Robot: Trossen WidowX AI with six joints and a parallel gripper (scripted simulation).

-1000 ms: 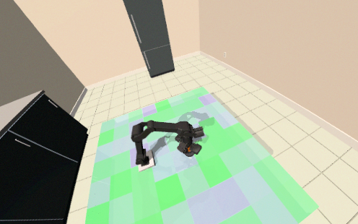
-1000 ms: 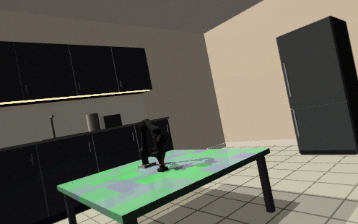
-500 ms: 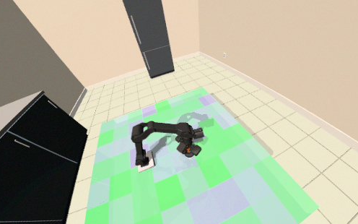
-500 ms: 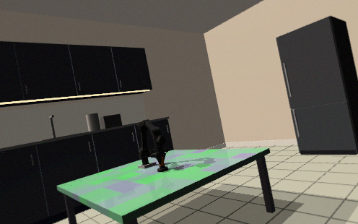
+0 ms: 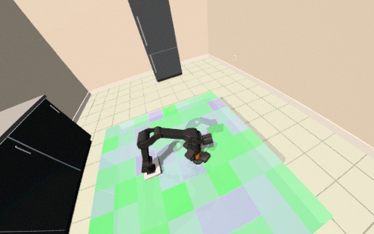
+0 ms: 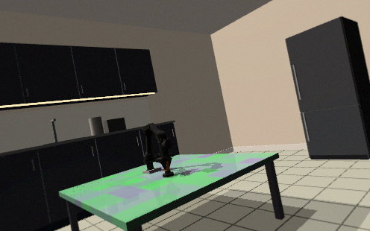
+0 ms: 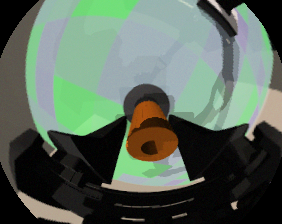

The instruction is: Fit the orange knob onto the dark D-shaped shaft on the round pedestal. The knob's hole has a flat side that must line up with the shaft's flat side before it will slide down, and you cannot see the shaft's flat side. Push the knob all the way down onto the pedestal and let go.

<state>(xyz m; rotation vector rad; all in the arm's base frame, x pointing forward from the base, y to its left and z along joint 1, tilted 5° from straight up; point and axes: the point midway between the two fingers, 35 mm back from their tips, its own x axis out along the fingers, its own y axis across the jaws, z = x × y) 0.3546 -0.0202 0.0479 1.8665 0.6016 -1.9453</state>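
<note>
The orange knob [image 5: 197, 156] [image 6: 167, 167] [image 7: 151, 142] stands over the round dark pedestal [image 5: 197, 162] [image 6: 168, 174] [image 7: 133, 95]. In the wrist view its wide end with a dark hole faces the camera, and its narrower far end overlaps the pedestal's middle. The shaft and its flat side are not clearly seen. Whether the knob sits fully down on the pedestal I cannot tell. My gripper [image 7: 147, 118] is open around the knob, with a finger on each side and narrow gaps between them and the knob.
The arm's pale base plate [image 5: 153, 174] [image 6: 151, 171] is on the patchwork tabletop [image 5: 225, 205] [image 6: 129, 203], to the left of the pedestal in the top and exterior views. Dark cabinets and a tall dark fridge stand away from the table.
</note>
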